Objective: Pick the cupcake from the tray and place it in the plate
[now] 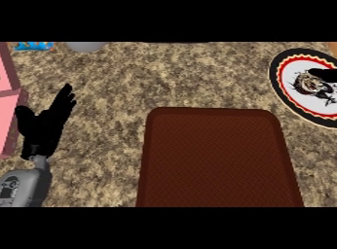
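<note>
I count one dark brown rectangular tray (218, 158) with a fine woven texture and rounded corners, and nothing lies in it. One round plate (290, 92) with black rim, red ring and white middle sits at the far right of the speckled stone bench (164, 78). My right hand (333, 75) reaches over this plate from the edge; I cannot tell its fingers, and I cannot see the cupcake. My left hand (46, 124) rests with straight, slightly spread fingers beside one pink box (2, 97).
</note>
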Controlling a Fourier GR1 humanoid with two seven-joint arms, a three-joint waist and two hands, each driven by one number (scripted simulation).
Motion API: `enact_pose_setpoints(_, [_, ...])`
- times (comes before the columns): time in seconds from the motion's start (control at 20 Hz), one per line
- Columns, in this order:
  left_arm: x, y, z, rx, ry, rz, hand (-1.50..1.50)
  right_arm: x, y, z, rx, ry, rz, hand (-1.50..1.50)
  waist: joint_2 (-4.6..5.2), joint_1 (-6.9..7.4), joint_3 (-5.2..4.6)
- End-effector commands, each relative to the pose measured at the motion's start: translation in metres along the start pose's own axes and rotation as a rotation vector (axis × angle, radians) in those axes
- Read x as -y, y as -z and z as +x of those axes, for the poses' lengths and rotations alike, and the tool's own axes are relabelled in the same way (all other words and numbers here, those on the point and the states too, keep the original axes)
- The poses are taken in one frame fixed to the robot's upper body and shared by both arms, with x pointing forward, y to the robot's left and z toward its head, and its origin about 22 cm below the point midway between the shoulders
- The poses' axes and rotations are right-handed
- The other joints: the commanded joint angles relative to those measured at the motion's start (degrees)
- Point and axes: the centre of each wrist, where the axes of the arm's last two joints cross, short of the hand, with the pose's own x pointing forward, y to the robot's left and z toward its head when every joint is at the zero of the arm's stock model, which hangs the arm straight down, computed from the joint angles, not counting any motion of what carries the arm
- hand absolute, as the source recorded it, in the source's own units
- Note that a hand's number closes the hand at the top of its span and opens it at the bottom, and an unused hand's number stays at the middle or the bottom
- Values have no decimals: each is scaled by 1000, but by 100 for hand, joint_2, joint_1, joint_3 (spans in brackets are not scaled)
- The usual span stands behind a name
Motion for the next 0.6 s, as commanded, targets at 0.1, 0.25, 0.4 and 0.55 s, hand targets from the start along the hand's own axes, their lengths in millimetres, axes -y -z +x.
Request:
enact_pose_setpoints(0.1, [8,-5,-12,-7,7,16,0,22,16,13,-59,269,-53,-150,-15,-37,-8])
enact_pose_setpoints(0.25, [-11,-7,0,-14,5,25,0,16,6,2,-154,408,50,-150,-64,-107,-9])
enact_pose_setpoints(0.4, [-4,-2,-7,-25,-15,7,0,46,2,-19,-166,491,91,-150,-22,-115,-8])
enact_pose_setpoints(0.55, [-9,-19,-22,10,3,-22,0,50,-9,-33,-160,481,94,-150,-16,-37,-9])
